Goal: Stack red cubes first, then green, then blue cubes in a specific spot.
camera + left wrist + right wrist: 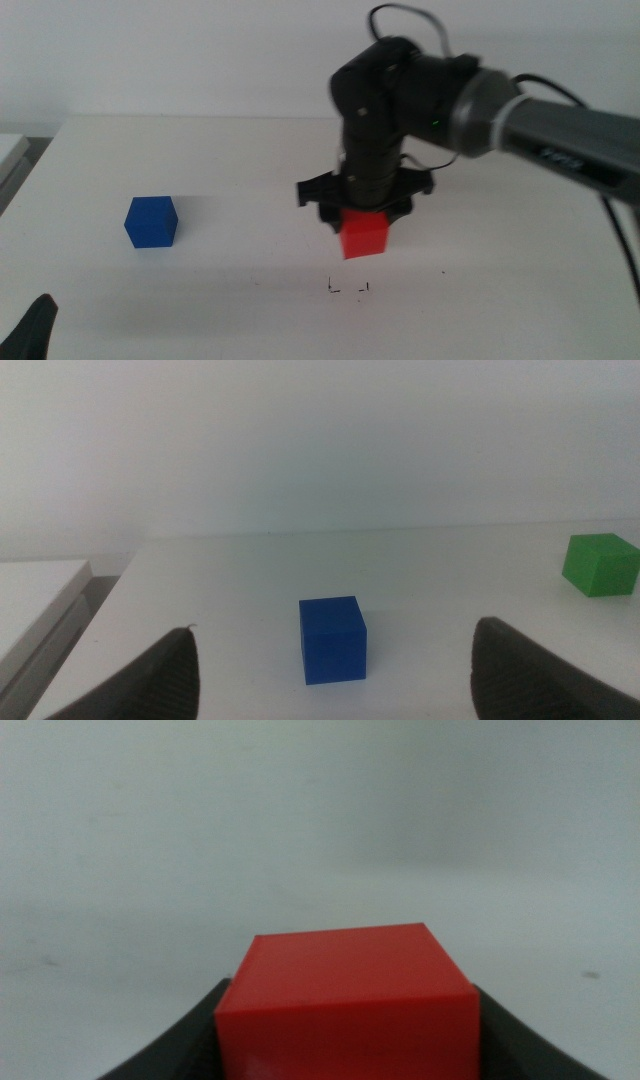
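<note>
Clamping red cube [363,234], right gripper [365,214] hangs over white table [240,290] w/ pale wall behind; left gripper [330,665] fingers apart.

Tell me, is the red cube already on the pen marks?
No, the red cube, in the right gripper, is behind the marks.

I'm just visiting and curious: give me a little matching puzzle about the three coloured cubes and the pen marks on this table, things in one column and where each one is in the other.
Things:
1. red cube
2. blue cube
3. green cube
4. pen marks

Places:
A. bare, on the white table, in front of the red cube
B. seen only in the left wrist view
C. between the jaws of the right gripper
D. alone on the table, ahead of the waiting open left gripper

Pairs: 1-C, 2-D, 3-B, 4-A
</note>
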